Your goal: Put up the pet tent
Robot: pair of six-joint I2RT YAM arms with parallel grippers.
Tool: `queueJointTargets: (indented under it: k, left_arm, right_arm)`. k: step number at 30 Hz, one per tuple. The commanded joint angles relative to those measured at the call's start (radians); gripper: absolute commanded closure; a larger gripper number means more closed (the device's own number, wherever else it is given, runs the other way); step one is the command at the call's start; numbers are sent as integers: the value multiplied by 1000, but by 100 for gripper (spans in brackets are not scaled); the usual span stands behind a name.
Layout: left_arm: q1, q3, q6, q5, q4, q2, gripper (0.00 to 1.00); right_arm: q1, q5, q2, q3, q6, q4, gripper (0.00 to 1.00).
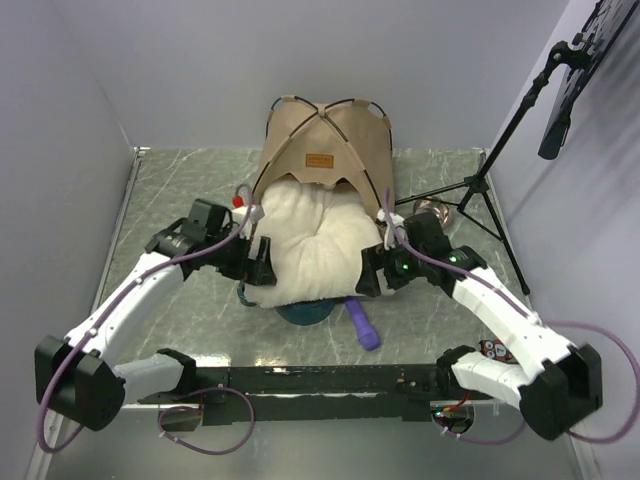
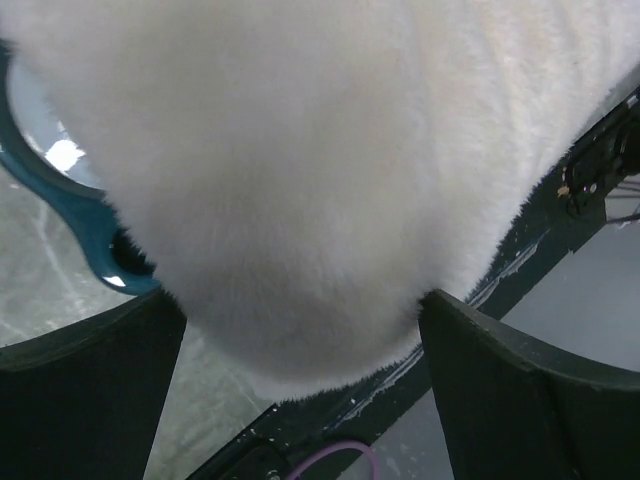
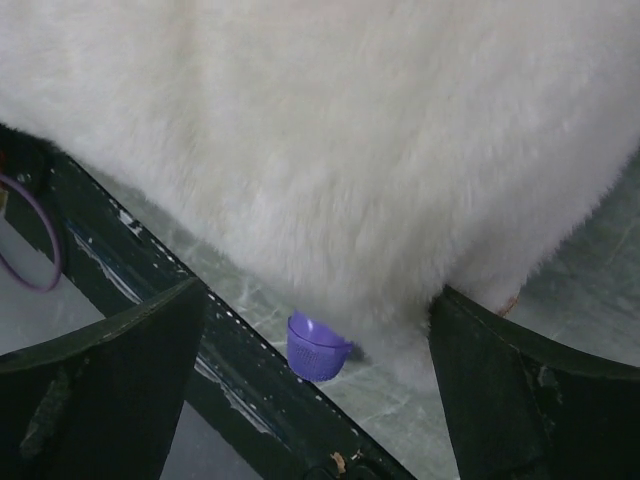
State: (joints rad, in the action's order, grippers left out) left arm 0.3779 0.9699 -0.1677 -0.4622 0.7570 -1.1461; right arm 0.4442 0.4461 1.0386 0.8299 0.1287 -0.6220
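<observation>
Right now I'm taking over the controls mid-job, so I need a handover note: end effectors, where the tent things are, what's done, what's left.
Left end effector: open, fingers either side of the pillow at its left edge.
Right end effector: open, at the pillow's right edge.
Pet tent: standing at the far side of the table, poles crossed on top, doorway facing the arms.
Pillow: far part in the doorway, near part out on the table, over a teal object, beside a purple toy.
Done: tent is up.
Left: probably pushing the pillow fully inside.
</observation>
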Motion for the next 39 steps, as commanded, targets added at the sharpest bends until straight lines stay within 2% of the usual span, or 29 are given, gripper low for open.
queueJointTargets:
  k: [1,2,4,5,6,7,9,13,17,22,24,31,39]
  left_arm:
    - [52,20,-55,14,-11,-76,0]
    - [53,18,-62,-7,-28,-83,6]
    - [55,19,-66,-33,-71,-72,26]
    - [55,35,-55,-30,-91,-64,42]
    - [55,61,-52,-7,-120,-54,57]
    - [55,82,-50,19,-164,-50,72]
    - [55,145,-43,83,-229,-76,98]
    - [55,298,-24,177,-277,-210,99]
    - [55,303,5,260,-422,-288,99]
    - [65,342,-15,385,-481,-395,99]
    - [67,320,-24,387,-522,-412,99]
    - [87,294,-92,384,-666,-469,99]
    - [125,270,-30,459,-939,-602,92]
  right_arm:
    - [-6,72,86,38,-18,34,14]
    - [-6,86,93,49,-14,48,20]
    - [-6,114,89,72,-5,68,36]
    - [-6,124,81,84,-4,80,47]
    - [-4,131,71,92,-4,94,62]
    - [-4,129,58,97,-1,119,72]
    - [-1,117,51,106,2,178,98]
    - [27,-27,109,172,-38,258,100]
    - [48,-179,196,227,-102,355,100]
    - [88,-413,322,294,-179,448,100]
    - [94,-493,369,313,-204,487,100]
    - [102,-642,486,403,-204,544,100]
    - [151,-736,555,382,-288,679,100]
